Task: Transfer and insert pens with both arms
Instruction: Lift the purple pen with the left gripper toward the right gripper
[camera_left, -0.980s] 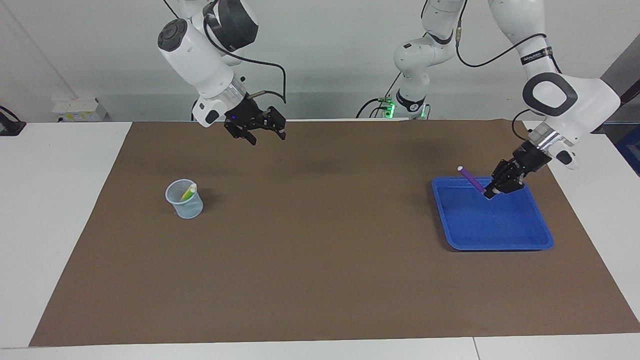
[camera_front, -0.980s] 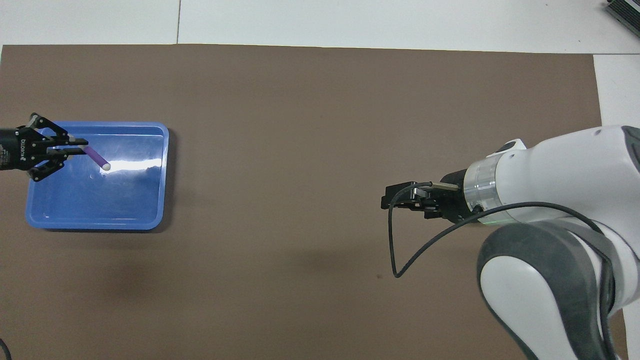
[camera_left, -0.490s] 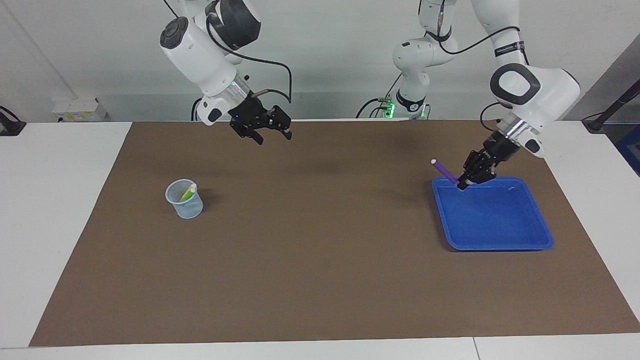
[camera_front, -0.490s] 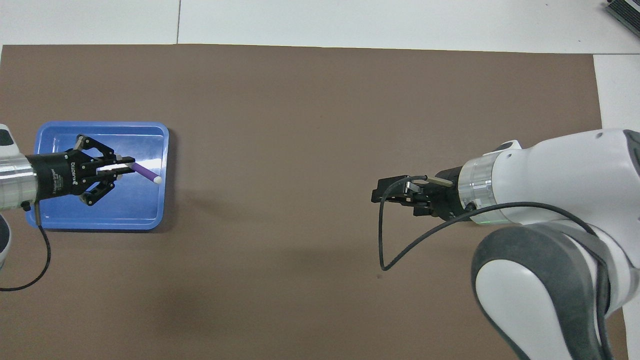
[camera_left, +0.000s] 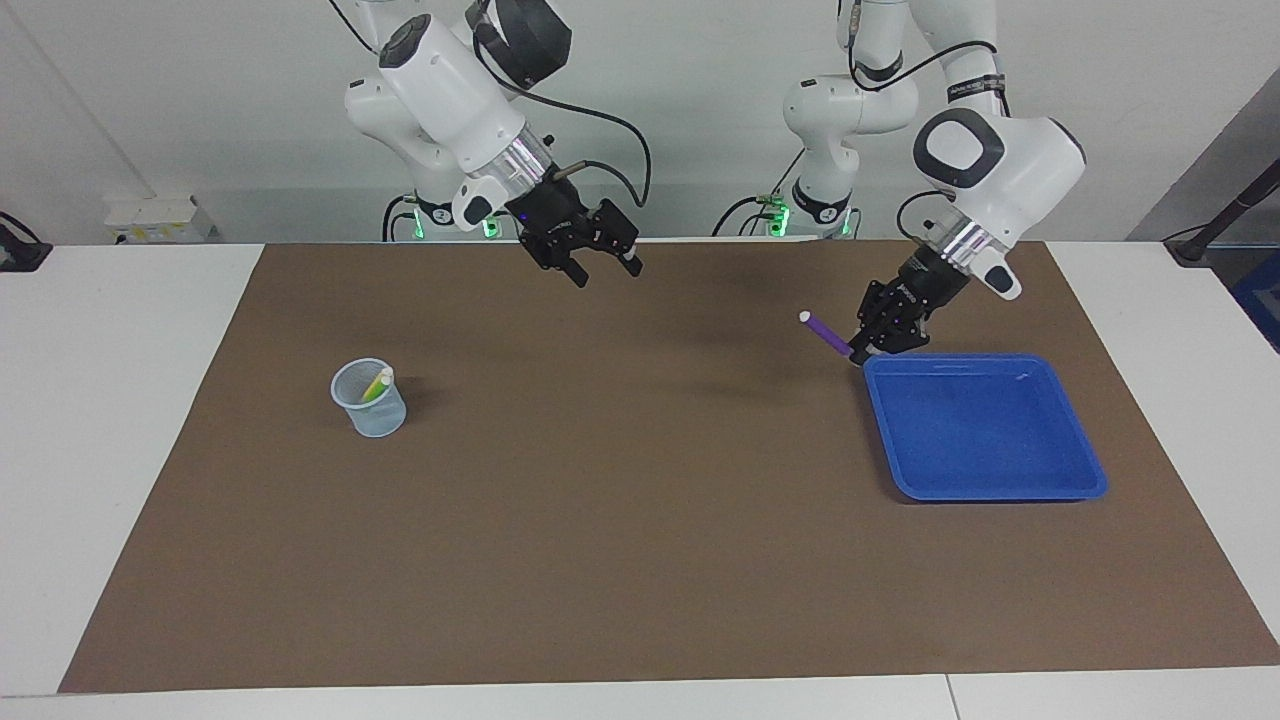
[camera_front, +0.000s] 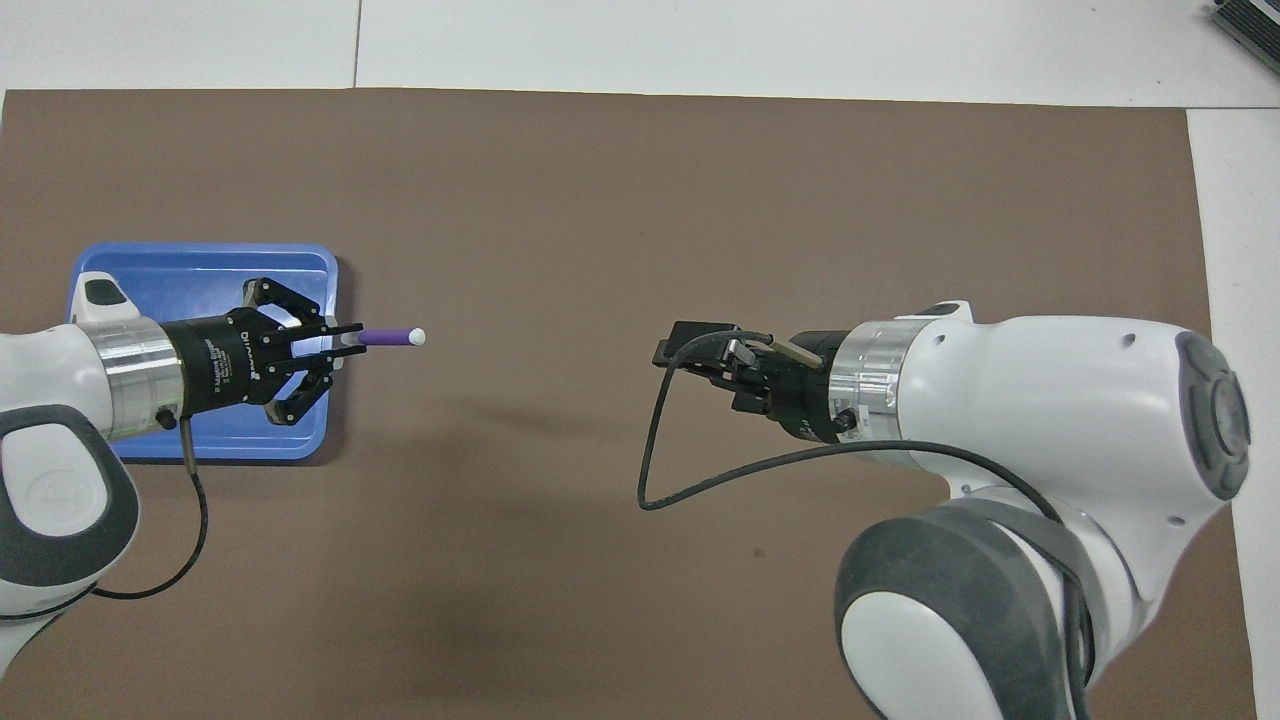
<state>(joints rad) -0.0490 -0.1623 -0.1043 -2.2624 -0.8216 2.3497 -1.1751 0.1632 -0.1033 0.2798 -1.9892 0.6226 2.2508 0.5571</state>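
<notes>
The left gripper (camera_left: 858, 352) pinched the purple pen (camera_left: 826, 333) above the desk, and the right gripper (camera_left: 603, 270), jaws spread, needed to take it.

White worktop (camera_left: 130, 400), mostly covered by a brown mat (camera_left: 640, 520). On the mat: 1 clear cup (camera_left: 370, 400) toward the right arm's end, 1 blue tray (camera_left: 1090, 470) toward the left arm's end, well apart.

Cup (camera_left: 369, 400) absent overhead; pens (camera_left: 377, 385) inside cup half hidden.
</notes>
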